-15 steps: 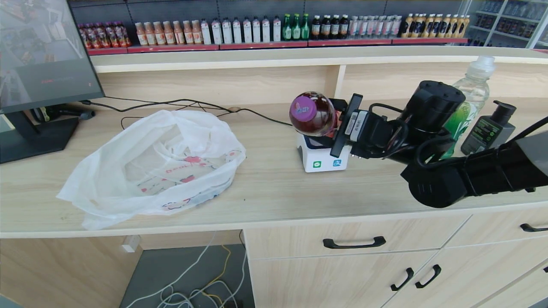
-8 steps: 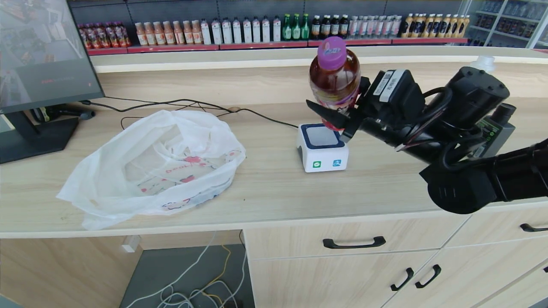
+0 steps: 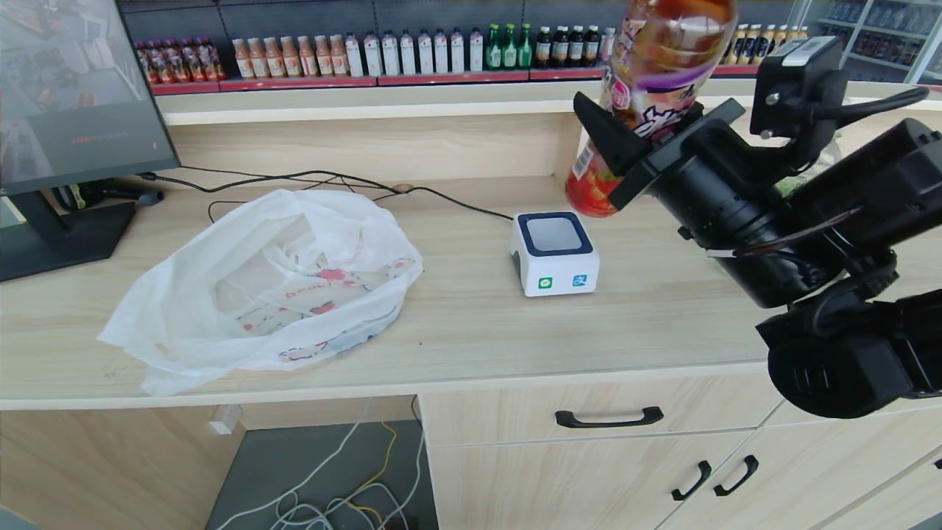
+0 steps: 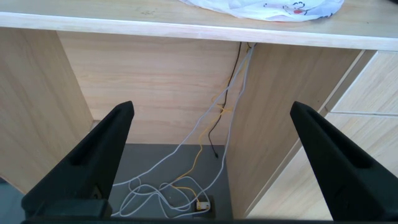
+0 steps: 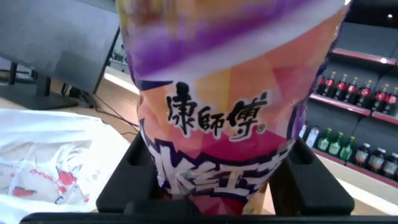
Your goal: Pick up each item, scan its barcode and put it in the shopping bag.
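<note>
- High above the counter (image 3: 471, 324), just right of the scanner (image 3: 553, 252), the tea bottle (image 3: 647, 96) hangs tilted, touching neither.
- Right gripper (image 3: 651, 125) pinches the bottle's labelled middle between its two fingers.
- Left gripper (image 4: 211, 107), fingers spread wide, sits in front of the counter facing loose cables (image 4: 199, 155).
- Shopping bag (image 3: 272, 283) lies open and crumpled, left of the scanner.
</note>
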`<state>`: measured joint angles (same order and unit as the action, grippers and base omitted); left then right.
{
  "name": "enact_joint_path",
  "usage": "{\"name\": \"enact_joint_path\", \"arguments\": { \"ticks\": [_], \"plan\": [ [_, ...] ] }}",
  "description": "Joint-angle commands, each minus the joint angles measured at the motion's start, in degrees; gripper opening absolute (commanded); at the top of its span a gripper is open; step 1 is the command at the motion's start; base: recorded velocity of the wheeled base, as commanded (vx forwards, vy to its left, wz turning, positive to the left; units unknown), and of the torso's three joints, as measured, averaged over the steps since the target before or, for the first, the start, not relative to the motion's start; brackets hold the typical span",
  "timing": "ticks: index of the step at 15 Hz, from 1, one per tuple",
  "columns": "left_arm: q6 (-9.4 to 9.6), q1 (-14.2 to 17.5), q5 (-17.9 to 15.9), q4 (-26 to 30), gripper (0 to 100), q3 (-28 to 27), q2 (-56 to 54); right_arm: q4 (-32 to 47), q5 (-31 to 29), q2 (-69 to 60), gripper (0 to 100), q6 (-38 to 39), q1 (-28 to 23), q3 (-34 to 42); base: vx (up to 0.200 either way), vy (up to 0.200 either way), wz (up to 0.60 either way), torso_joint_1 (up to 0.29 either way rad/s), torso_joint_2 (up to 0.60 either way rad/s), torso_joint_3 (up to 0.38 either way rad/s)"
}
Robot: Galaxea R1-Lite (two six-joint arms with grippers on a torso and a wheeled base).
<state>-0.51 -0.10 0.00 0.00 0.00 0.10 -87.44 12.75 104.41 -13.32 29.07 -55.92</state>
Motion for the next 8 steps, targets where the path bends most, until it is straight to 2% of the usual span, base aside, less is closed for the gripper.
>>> {"name": "enact_joint_path", "arguments": {
  "ticks": [1, 3, 4, 5, 8],
  "plan": [
    [-0.02, 0.01, 0.0, 0.0, 100, 0.0, -0.01, -2.56, -3.7, -2.02, 0, 3.66, 0.02, 4.68, 0.0, 0.0, 0.0, 0.0, 0.0, 0.0],
    [-0.02, 0.01, 0.0, 0.0, 100, 0.0, -0.01, -2.56, -9.15, -4.57, 0, 7.7, -0.16, 10.57, 0.0, 0.0, 0.0, 0.0, 0.0, 0.0],
    [-0.02, 0.01, 0.0, 0.0, 100, 0.0, -0.01, -2.56, -9.15, -4.57, 0, 7.7, -0.16, 10.57, 0.0, 0.0, 0.0, 0.0, 0.0, 0.0],
    [-0.02, 0.01, 0.0, 0.0, 100, 0.0, -0.01, -2.56, -11.17, -7.38, 0, 9.55, -0.25, 16.72, 0.0, 0.0, 0.0, 0.0, 0.0, 0.0],
    [-0.02, 0.01, 0.0, 0.0, 100, 0.0, -0.01, -2.56, -13.54, -7.91, 0, 10.78, -1.92, 17.69, 0.0, 0.0, 0.0, 0.0, 0.0, 0.0]
  ]
}}
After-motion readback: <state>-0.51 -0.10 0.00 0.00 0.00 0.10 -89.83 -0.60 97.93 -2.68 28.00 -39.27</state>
